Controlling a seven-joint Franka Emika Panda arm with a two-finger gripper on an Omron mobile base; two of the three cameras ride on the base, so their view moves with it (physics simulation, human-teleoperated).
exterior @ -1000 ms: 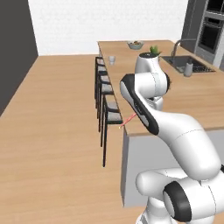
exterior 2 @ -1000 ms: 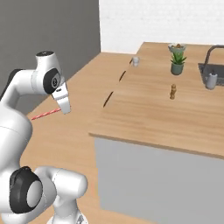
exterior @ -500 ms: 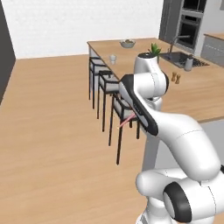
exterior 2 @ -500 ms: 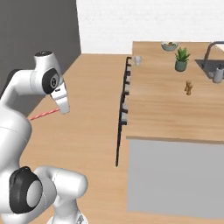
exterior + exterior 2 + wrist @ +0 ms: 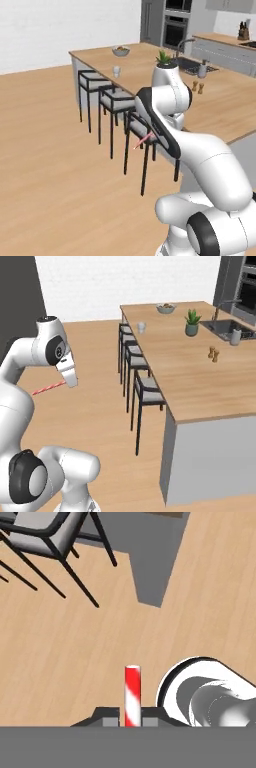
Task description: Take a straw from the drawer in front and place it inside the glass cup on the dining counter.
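My gripper is shut on the straw, a thin red-and-white striped stick standing up between the two dark fingertips. In the right base view the straw sticks out to the left of the gripper, held over the wood floor. It shows as a short pink stick beside my arm in the left base view. The glass cup stands near the stool-side edge of the dining counter, well ahead of the gripper. The drawer is out of view.
Four black stools line the counter's near side. On the counter stand a fruit bowl, a potted plant, two brown shakers and a sink with faucet. Open wood floor lies left of the stools.
The whole picture has shifted, so the base has moved: the counter now stretches further away and its stools show in full. The arm keeps its pose with the straw held.
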